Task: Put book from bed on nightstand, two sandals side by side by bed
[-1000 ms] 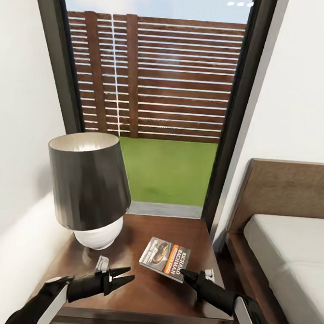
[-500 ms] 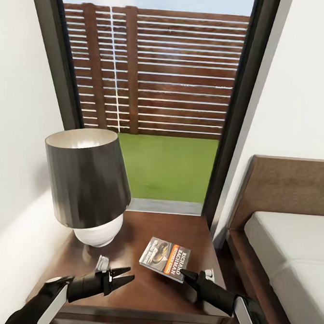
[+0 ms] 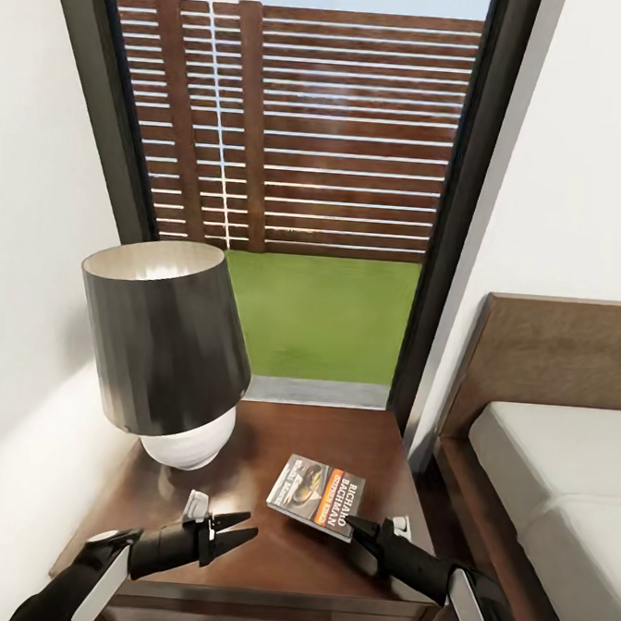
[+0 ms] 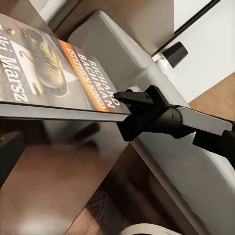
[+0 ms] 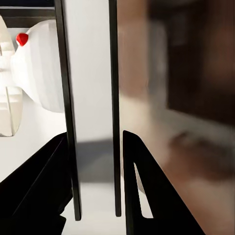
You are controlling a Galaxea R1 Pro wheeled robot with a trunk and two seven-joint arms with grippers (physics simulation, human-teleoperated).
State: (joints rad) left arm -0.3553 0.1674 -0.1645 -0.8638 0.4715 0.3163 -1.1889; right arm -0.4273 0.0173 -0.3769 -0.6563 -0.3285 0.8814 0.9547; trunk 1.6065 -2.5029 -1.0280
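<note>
Head view, book (image 3: 316, 495) clamped in right end effector (image 3: 358, 526)

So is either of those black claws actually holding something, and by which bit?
Yes: the right gripper pinches the dark grey paperback book by its near edge, above the glossy brown nightstand. The left gripper is open.

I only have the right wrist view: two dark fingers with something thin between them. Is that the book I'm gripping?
Observer: Yes. The left wrist view shows the right gripper clamped on the book at the edge beside its orange band.
Operator: Is it over the nightstand?
Observer: Yes. In the head view it sits over the nightstand top, to the right of the lamp.
Operator: Is my left arm in the way?
Observer: No. The left gripper is open over the nightstand's front, apart from the book.
</note>
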